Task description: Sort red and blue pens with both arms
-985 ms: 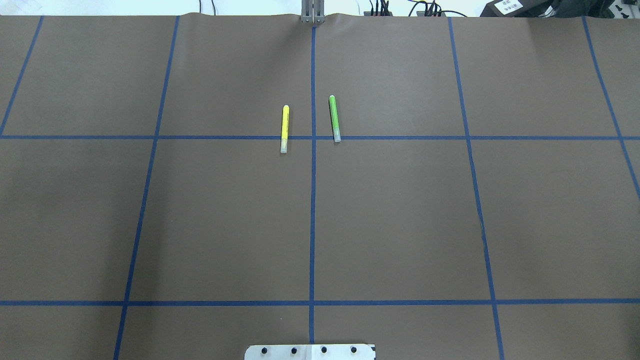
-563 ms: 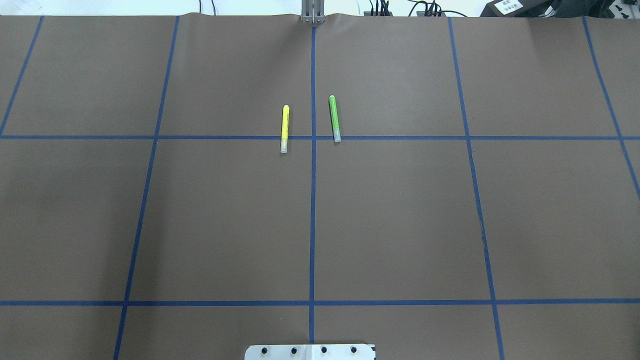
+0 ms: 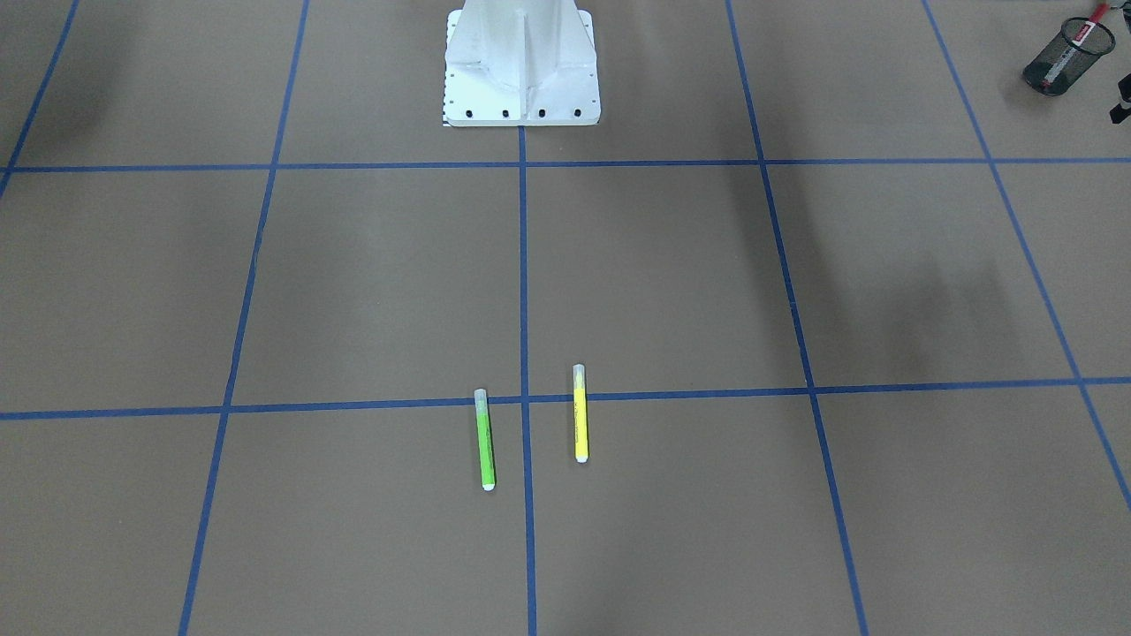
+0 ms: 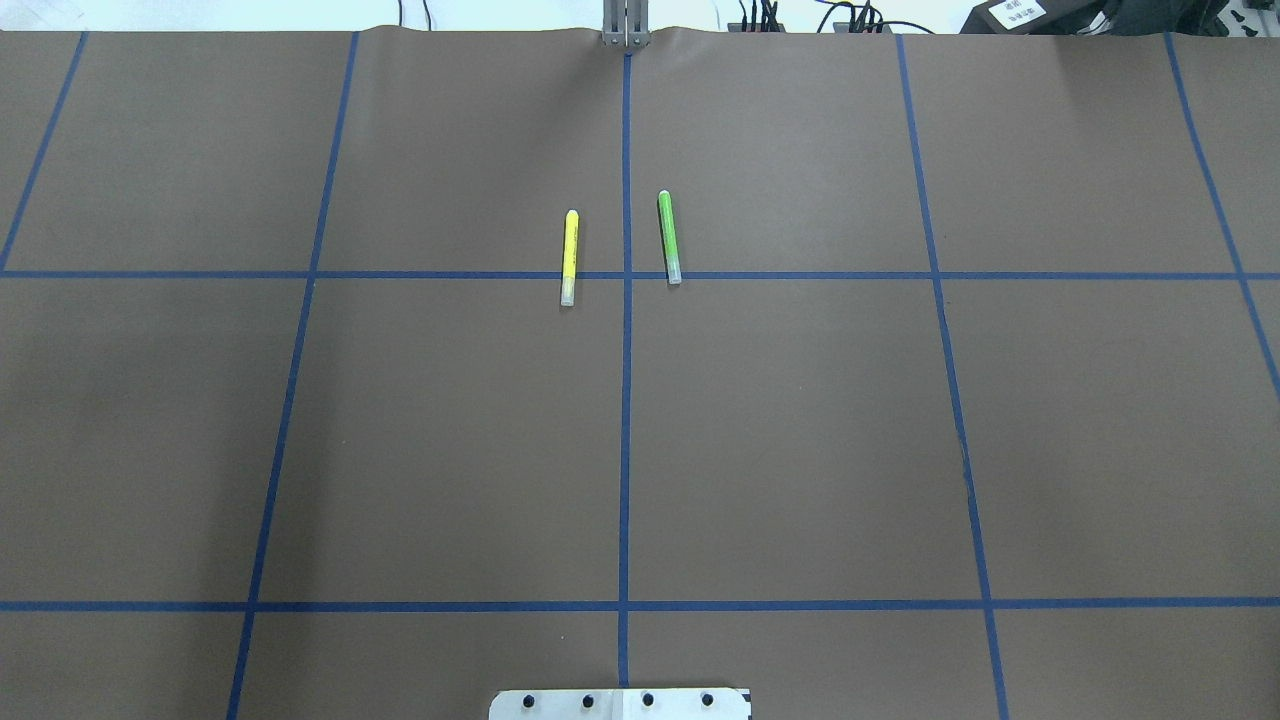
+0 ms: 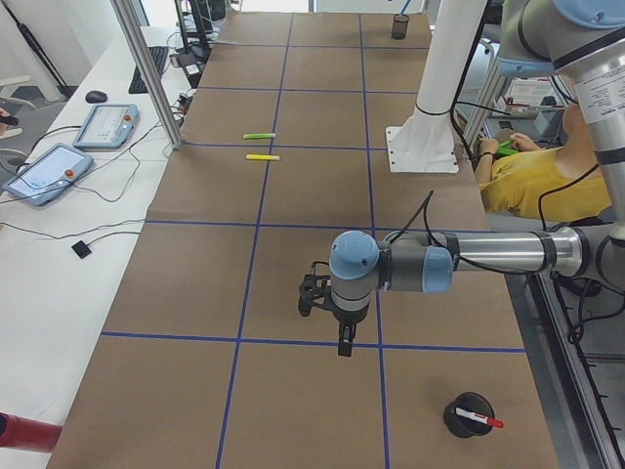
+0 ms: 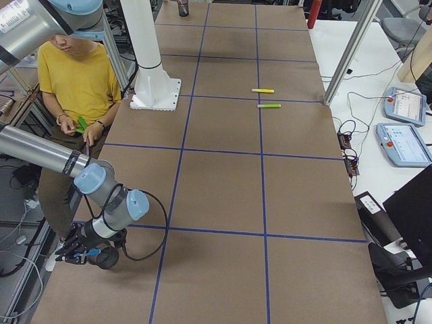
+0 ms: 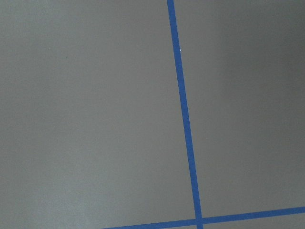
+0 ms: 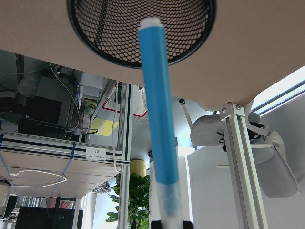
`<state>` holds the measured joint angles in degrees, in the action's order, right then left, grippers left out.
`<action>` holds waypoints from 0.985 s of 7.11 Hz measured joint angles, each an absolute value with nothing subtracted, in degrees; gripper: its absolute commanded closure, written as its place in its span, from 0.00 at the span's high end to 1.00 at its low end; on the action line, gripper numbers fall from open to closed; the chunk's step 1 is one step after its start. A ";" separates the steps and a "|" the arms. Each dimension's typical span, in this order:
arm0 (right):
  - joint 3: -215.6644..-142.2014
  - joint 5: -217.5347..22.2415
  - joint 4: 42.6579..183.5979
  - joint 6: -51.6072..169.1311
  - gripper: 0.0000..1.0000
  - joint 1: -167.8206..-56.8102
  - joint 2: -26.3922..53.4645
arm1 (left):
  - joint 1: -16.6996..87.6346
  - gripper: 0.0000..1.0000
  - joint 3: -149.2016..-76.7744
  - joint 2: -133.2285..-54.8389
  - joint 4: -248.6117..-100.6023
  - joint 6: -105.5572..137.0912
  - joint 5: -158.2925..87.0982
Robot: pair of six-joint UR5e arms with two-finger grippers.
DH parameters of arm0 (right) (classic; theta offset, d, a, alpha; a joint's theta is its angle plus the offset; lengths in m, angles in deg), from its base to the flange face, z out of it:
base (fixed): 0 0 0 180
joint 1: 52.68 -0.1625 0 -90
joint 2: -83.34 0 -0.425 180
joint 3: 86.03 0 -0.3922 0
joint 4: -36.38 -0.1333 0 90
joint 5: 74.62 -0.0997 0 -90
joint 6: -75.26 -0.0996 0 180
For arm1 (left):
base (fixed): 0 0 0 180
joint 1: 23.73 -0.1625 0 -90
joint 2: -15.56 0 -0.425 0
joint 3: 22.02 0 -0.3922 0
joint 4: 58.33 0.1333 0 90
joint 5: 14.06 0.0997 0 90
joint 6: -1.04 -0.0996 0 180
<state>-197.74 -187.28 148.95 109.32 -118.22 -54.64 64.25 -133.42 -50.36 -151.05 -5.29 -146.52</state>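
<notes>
The blue highlighter (image 8: 159, 129) fills the right wrist view, its white tip pointing at the mouth of a black mesh cup (image 8: 140, 28) just beyond. My right gripper (image 6: 82, 255) is shut on it and hovers over that cup (image 6: 106, 257) at the table's near corner in the exterior right view. The red-capped marker (image 5: 479, 420) stands inside another mesh cup (image 5: 469, 415), also visible in the front-facing view as the marker (image 3: 1074, 49) in its cup (image 3: 1060, 57). My left gripper (image 5: 337, 318) hangs above bare table; I cannot tell if it is open.
A yellow highlighter (image 4: 569, 257) and a green highlighter (image 4: 668, 237) lie side by side near the table's centre line. The white robot base (image 3: 521, 62) stands at mid table. A seated person (image 6: 77, 81) is beside the table, with tablets (image 5: 47, 171) on the side bench.
</notes>
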 measured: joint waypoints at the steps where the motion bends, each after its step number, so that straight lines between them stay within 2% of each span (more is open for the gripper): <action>1: -197.74 -187.26 148.91 109.32 1.00 -118.24 -54.64 | 64.25 1.00 -133.39 -50.36 -151.05 -5.29 -146.52; 5: -197.96 -187.23 148.86 110.96 1.00 -118.28 -54.41 | 64.39 1.00 -133.41 -50.19 -151.05 -5.29 -146.63; 7: -198.74 -187.21 149.09 113.75 1.00 -118.49 -51.67 | 64.55 1.00 -133.76 -49.53 -151.05 -5.29 -146.86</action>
